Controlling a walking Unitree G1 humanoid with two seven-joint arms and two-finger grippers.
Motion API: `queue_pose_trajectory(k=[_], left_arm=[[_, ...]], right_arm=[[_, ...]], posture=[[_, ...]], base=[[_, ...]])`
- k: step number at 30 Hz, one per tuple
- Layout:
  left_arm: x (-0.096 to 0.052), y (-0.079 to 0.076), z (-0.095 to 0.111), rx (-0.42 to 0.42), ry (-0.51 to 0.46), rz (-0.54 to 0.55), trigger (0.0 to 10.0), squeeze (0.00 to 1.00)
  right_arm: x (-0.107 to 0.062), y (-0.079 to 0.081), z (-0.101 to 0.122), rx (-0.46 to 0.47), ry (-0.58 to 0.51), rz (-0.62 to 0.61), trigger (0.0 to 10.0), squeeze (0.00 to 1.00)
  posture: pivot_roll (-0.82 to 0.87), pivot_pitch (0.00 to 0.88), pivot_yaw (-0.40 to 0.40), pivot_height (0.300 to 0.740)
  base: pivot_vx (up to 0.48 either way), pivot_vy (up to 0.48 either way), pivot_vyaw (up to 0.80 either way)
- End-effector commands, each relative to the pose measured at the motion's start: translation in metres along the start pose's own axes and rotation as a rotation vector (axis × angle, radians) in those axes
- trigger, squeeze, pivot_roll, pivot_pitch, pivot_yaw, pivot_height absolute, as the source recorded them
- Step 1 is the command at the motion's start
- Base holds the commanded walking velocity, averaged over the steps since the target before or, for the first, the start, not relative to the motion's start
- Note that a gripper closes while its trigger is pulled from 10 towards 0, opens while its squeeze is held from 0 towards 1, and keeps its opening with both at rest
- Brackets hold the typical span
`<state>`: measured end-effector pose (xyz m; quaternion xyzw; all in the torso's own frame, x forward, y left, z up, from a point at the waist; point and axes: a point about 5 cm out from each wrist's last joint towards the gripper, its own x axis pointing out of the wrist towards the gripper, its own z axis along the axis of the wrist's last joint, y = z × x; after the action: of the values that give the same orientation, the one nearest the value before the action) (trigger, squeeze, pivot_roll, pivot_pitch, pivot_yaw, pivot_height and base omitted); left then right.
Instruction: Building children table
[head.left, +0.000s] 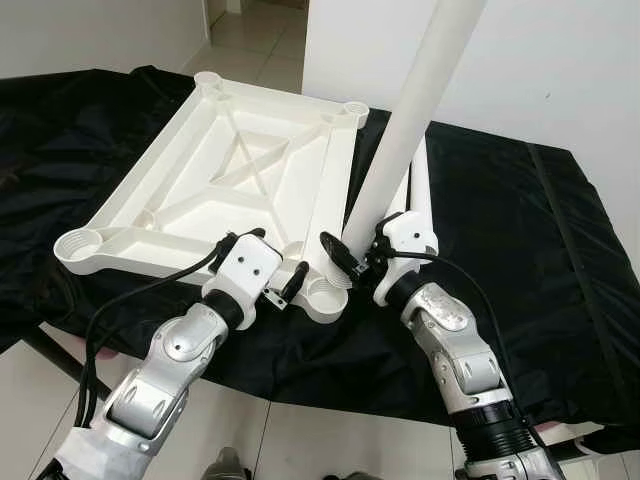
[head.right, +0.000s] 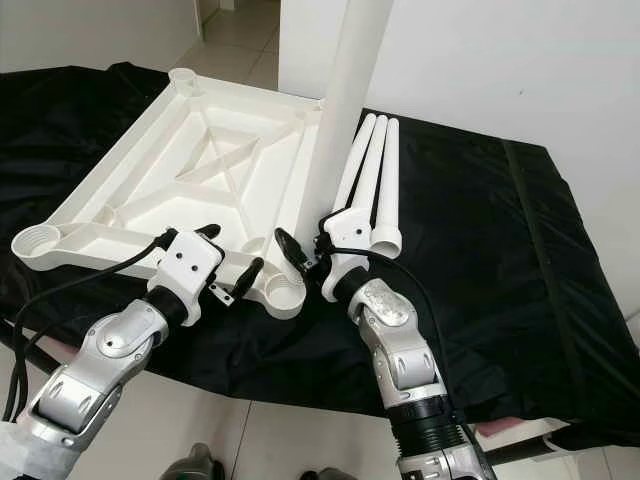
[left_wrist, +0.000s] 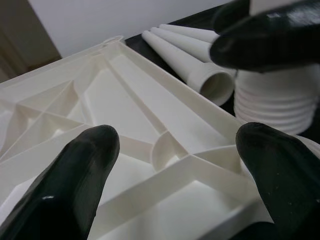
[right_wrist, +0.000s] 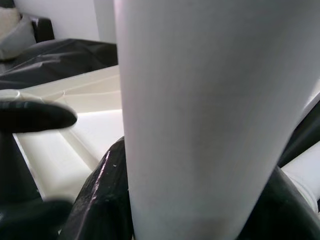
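Black-draped bench (head.left: 520, 250) carrying all parts; white wall and tiled floor behind tabletop. Tabletop (head.left: 230, 180) lying underside up on cloth, all four corner sockets looking empty. Spare legs (head.right: 375, 175) lying just beside tabletop's right edge. Right pincer (head.left: 362, 248) clamping one leg (head.left: 420, 100), tilting it over near-right socket (head.left: 325, 295); not seated yet. Left pincer (head.left: 262, 262) hovering apart at tabletop's near edge. Judging assembly barely begun, four legs left.

Silver jointed arms, white wrists, black cables.
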<state>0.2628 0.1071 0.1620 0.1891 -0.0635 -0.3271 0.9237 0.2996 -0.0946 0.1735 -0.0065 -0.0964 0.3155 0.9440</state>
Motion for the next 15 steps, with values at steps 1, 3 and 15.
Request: queue_pose_trajectory(k=[1, 3, 15], left_arm=[[-0.005, 0.0, -0.008, 0.018, 0.026, -0.058, 10.0, 0.0], [-0.008, 0.0, -0.009, 0.01, 0.022, -0.097, 10.0, 0.0], [-0.02, -0.001, -0.02, 0.036, 0.049, -0.267, 10.0, 0.0]], right_arm=[[-0.002, -0.009, 0.011, -0.004, -0.056, -0.041, 10.0, 0.0], [-0.002, -0.015, 0.013, -0.004, -0.069, -0.065, 10.0, 0.0], [-0.009, -0.038, 0.021, -0.049, -0.078, -0.132, 10.0, 0.0]], posture=[[0.17, 0.078, -0.091, 0.74], [0.17, 0.077, -0.091, 0.74], [0.16, 0.067, -0.081, 0.74]], base=[[0.0, 0.0, 0.0], [0.0, 0.0, 0.0], [0.0, 0.0, 0.0]])
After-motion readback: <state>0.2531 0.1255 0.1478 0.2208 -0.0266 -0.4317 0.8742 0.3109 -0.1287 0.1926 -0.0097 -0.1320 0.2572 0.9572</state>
